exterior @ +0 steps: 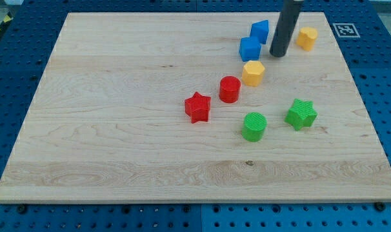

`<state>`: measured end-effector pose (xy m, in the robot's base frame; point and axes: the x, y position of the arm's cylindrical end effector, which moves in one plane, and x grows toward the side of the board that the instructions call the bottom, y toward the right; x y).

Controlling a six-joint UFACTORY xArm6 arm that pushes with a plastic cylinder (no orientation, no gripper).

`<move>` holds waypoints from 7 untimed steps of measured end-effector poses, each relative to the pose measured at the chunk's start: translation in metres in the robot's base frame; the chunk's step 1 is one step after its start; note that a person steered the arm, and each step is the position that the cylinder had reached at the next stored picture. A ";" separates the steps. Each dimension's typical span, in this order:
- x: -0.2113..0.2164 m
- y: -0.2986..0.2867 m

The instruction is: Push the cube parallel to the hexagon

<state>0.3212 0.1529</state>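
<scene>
A blue cube (250,48) sits near the view's top right. A yellow hexagon (253,73) lies just below it, almost touching. My tip (278,54) rests on the board just right of the blue cube, a small gap apart, and up-right of the hexagon. A second blue block (260,30) of unclear shape sits just above the cube, left of the rod.
A second yellow block (306,38) lies right of the rod. A red cylinder (230,89) and red star (197,106) run down-left from the hexagon. A green cylinder (254,126) and green star (301,114) lie lower. The wooden board (118,129) sits on blue pegboard.
</scene>
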 end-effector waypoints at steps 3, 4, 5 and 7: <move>-0.008 -0.107; -0.012 -0.116; -0.034 -0.135; -0.032 -0.145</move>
<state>0.2889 0.0080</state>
